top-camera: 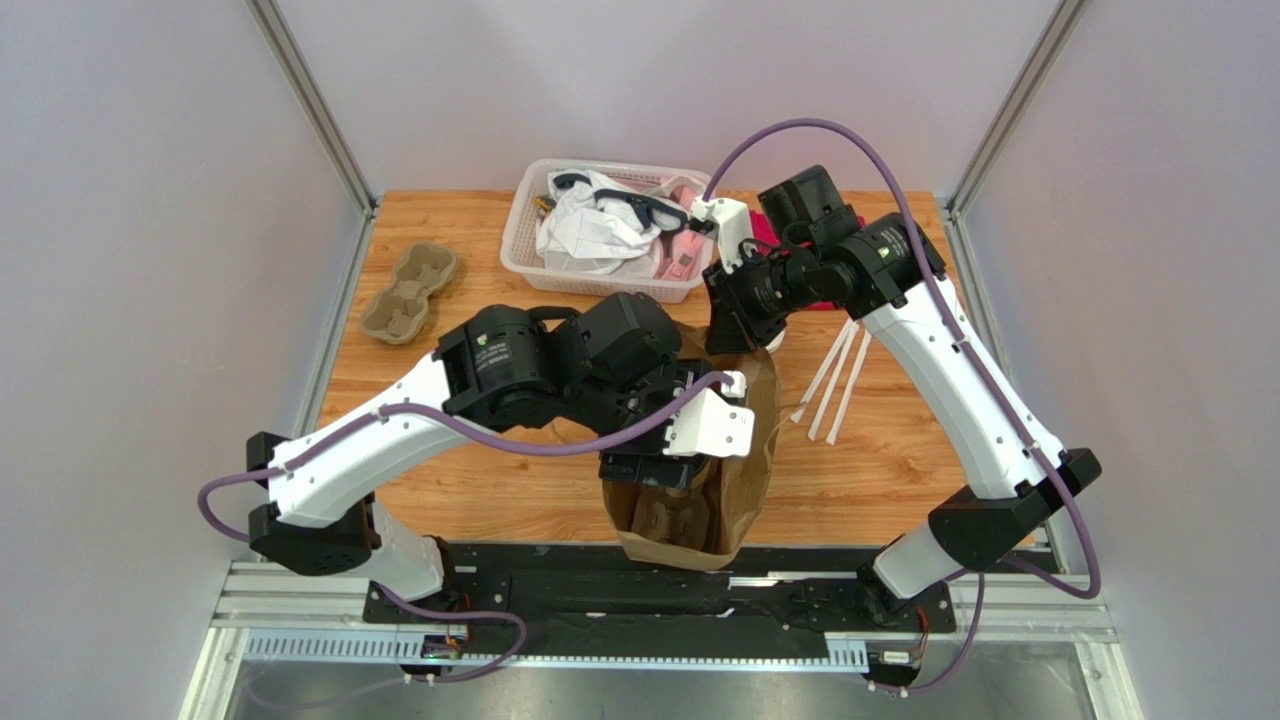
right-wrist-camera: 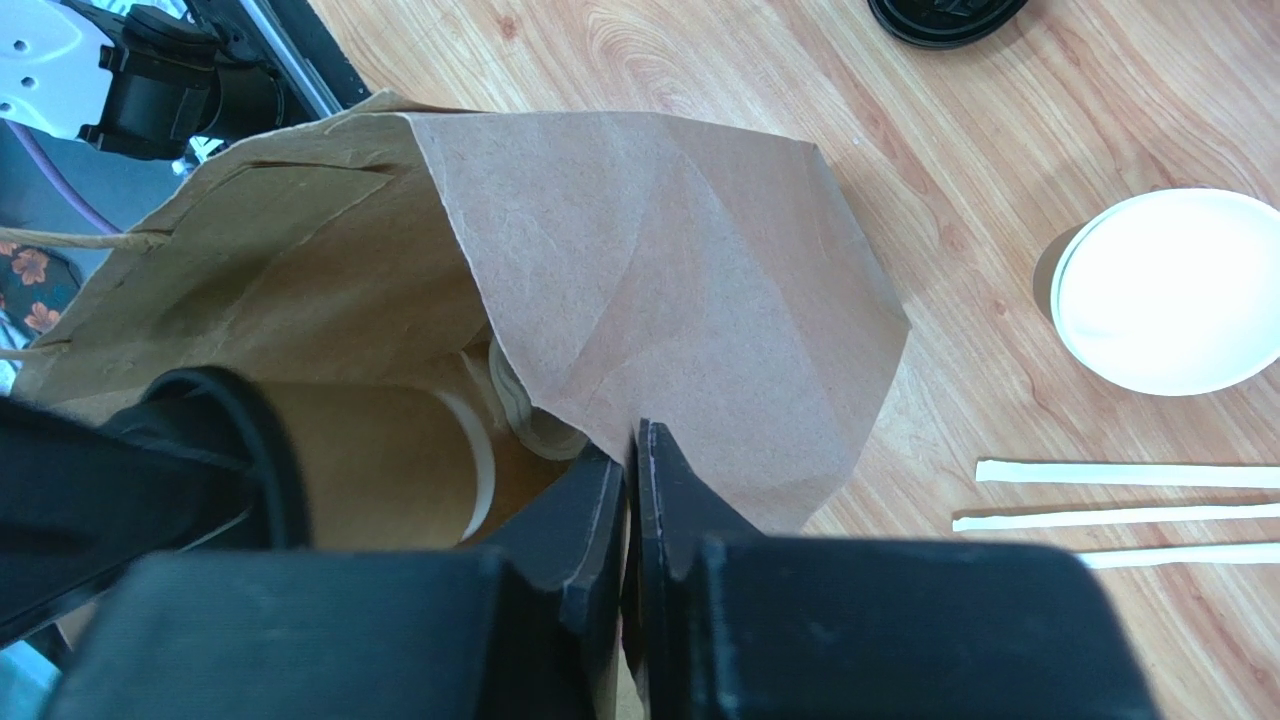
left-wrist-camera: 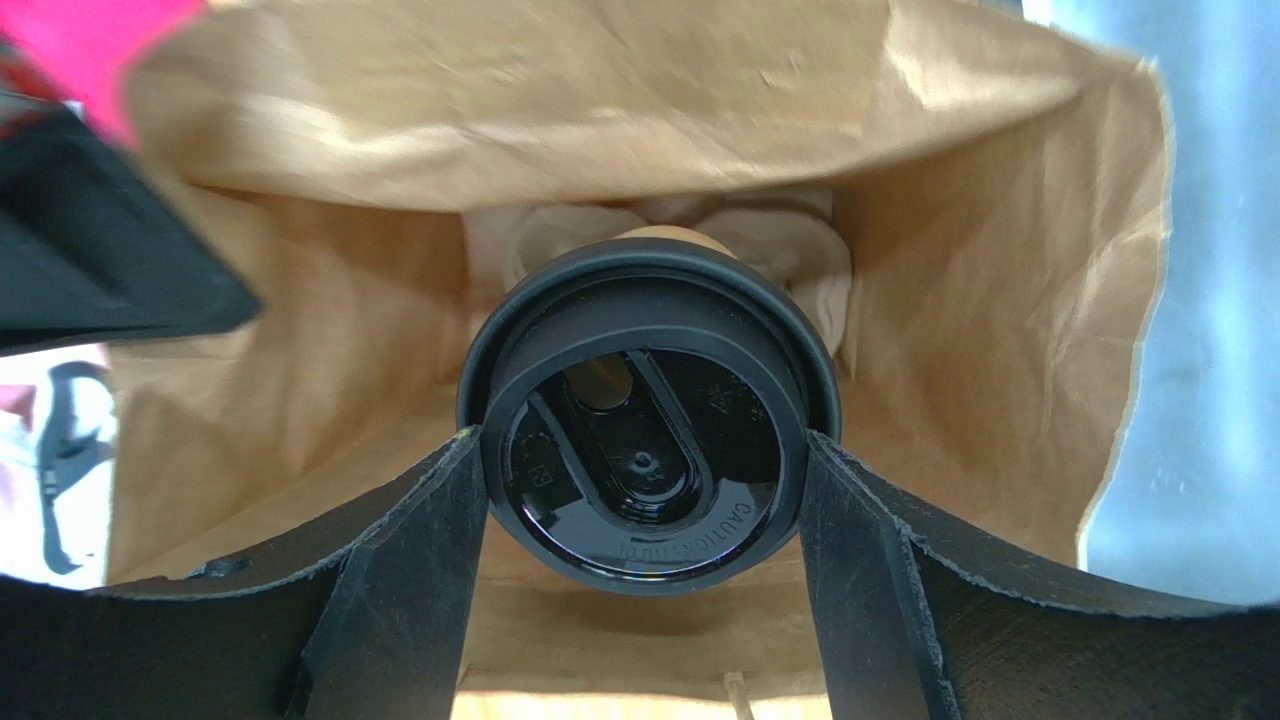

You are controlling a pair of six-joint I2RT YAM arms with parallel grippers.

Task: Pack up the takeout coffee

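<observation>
The takeout coffee (left-wrist-camera: 646, 435), a kraft cup with a black lid, is inside the open mouth of the large brown paper bag (top-camera: 721, 503). My left gripper (left-wrist-camera: 646, 446) is shut on it, one finger pressed to each side of the lid. From above the left gripper (top-camera: 661, 468) reaches into the bag and hides the cup. In the right wrist view the cup's kraft side (right-wrist-camera: 376, 458) shows within the bag (right-wrist-camera: 676, 270). My right gripper (right-wrist-camera: 631, 446) is shut on the bag's rim, at the bag's far edge in the top view (top-camera: 739, 327).
A pale object (left-wrist-camera: 751, 240) lies deeper in the bag. The pulp cup tray (top-camera: 409, 293) sits at the far left and a white basket (top-camera: 529, 225) of items at the back. White strips (top-camera: 834, 383) and a white round lid lie right of the bag, and a black lid lies left of its far end.
</observation>
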